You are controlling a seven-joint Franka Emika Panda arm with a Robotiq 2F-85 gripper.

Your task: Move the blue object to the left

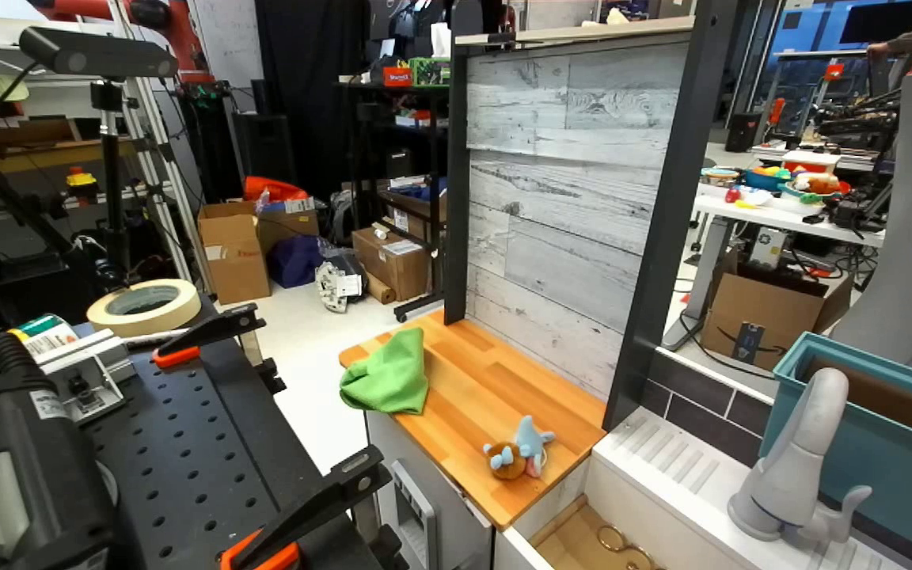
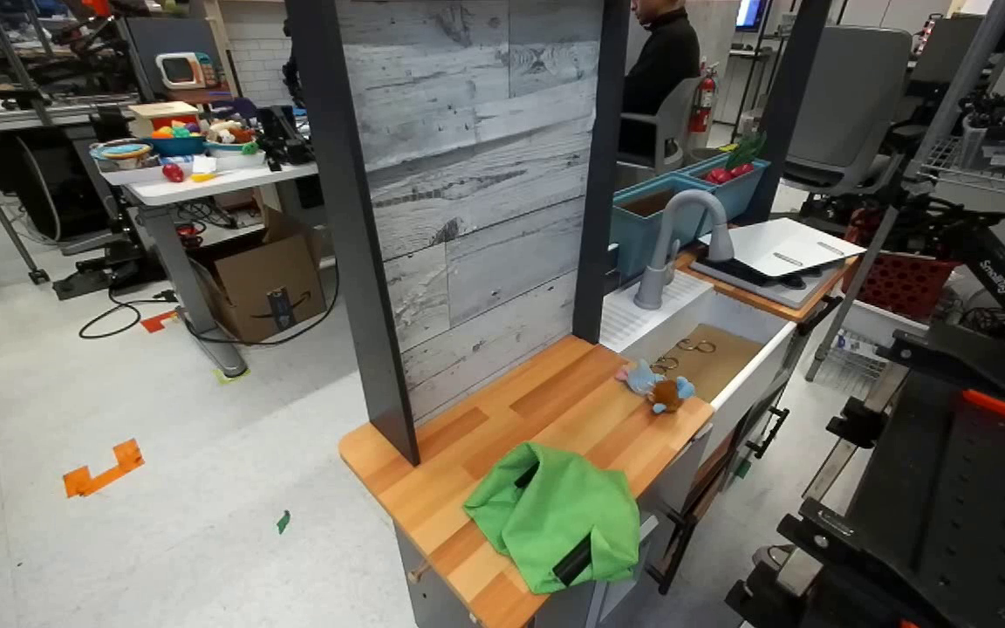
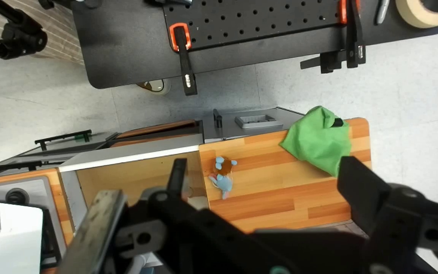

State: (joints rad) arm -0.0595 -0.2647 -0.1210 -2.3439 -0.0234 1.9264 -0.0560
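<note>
The blue object is a small light-blue plush toy point(image 1: 530, 435) with pink bits. It lies on the wooden counter point(image 1: 464, 388) near the sink end, against a round brown toy part with light-blue tips point(image 1: 508, 462). Whether the two are joined I cannot tell. The plush toy also shows in an exterior view point(image 2: 642, 378) and in the wrist view point(image 3: 224, 183). My gripper point(image 3: 262, 165) shows only in the wrist view. Its fingers are wide apart with nothing between them, high above the counter. The toy appears nearer the left finger in that view.
A crumpled green cloth point(image 2: 564, 515) lies at the counter's other end. A grey plank panel point(image 1: 567, 182) with dark posts rises along the back. The white sink point(image 2: 747, 366) with a grey faucet point(image 2: 659, 262) adjoins the toy's end. A black perforated table point(image 3: 242, 45) stands opposite.
</note>
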